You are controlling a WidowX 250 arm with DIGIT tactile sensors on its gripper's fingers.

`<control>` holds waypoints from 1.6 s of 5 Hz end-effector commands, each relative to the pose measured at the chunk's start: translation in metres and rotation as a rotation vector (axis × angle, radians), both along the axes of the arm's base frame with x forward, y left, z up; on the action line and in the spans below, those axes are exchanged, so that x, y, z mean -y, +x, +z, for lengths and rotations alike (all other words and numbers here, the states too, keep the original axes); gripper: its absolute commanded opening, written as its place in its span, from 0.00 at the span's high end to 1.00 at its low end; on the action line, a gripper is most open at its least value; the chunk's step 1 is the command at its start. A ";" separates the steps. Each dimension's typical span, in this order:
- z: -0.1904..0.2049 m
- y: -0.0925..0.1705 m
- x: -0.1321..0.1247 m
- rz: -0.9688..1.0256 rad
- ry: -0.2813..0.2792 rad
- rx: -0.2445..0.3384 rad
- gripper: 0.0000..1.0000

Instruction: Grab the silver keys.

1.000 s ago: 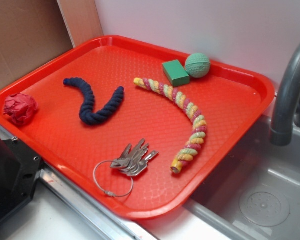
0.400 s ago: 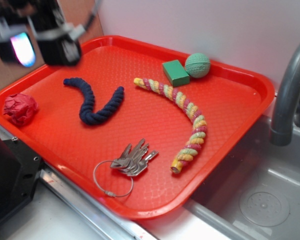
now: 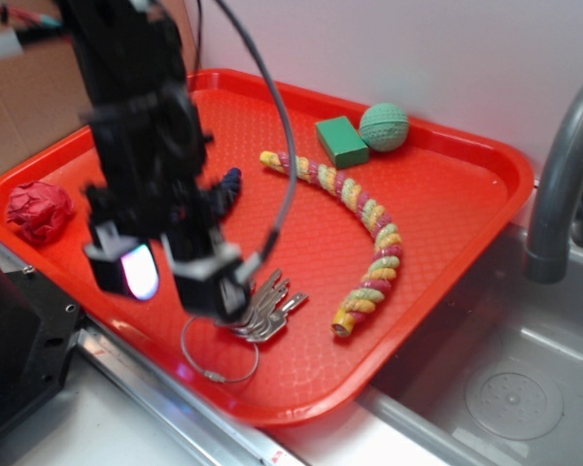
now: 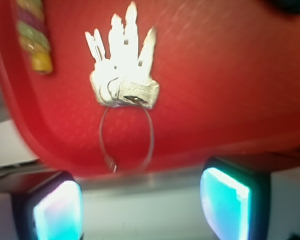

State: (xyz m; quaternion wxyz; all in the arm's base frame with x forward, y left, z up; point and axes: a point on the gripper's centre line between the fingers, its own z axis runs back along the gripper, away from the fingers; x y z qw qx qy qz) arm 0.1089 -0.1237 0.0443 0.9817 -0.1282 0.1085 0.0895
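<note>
While the tool (image 3: pixel 170 277) hangs spread, the silver keys (image 4: pixel 123 70) lie just beyond it.

Black arm (image 3: pixel 136 126), grey cables, tool (image 3: pixel 170 277) w/ glowing cyan pads (image 4: pixel 224 202).

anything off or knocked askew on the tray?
Nothing stands out. The keys lie flat and fanned on the tray, wire loop toward the near rim. The striped rope, block, ball and red wad sit on the tray. The gripper is open, just short of the keys.
</note>
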 end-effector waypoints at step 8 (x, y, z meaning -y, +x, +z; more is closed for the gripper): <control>0.174 0.066 -0.117 0.027 0.349 0.429 1.00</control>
